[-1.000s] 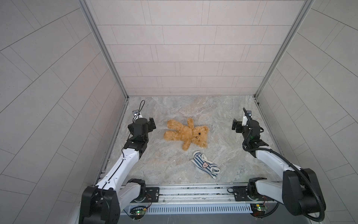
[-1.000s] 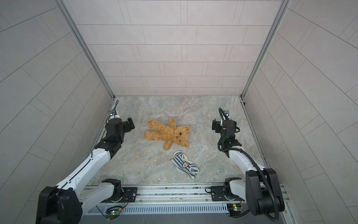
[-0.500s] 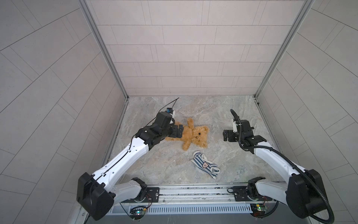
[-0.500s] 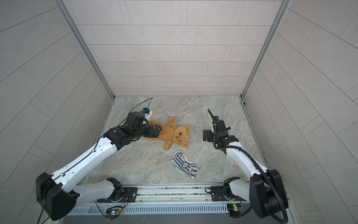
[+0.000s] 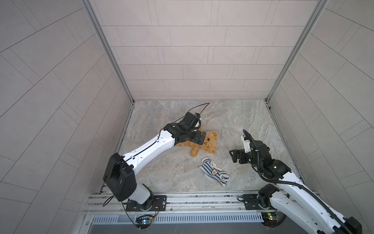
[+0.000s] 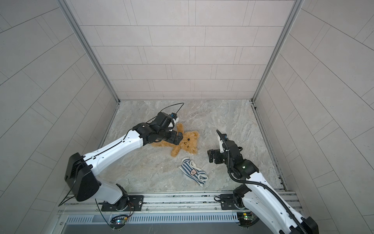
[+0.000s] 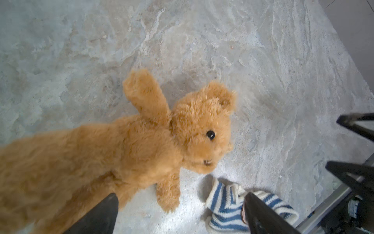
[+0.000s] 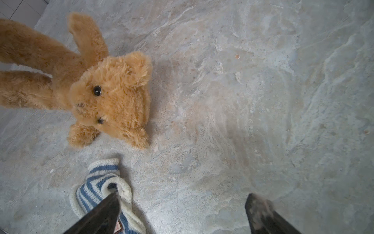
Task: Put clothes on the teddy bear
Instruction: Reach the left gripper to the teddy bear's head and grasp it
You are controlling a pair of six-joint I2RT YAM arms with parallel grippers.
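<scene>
Fluffy golden-brown plush, the teddy bear (image 5: 211, 144) lies (face up) on veined stone (image 5: 232, 121) beneath the left gripper (image 5: 202, 139), spread wide, empty; right gripper (image 5: 232, 156) likewise, apart.

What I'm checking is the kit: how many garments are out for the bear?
1. The striped shirt lies crumpled on the table, beside the bear's head, on the side nearer the robot's bases. The bear wears none.

Golden-brown teddy bear (image 5: 208, 142), blue-and-white striped shirt (image 5: 214, 173), grey marbled tabletop (image 5: 232, 117)
</scene>
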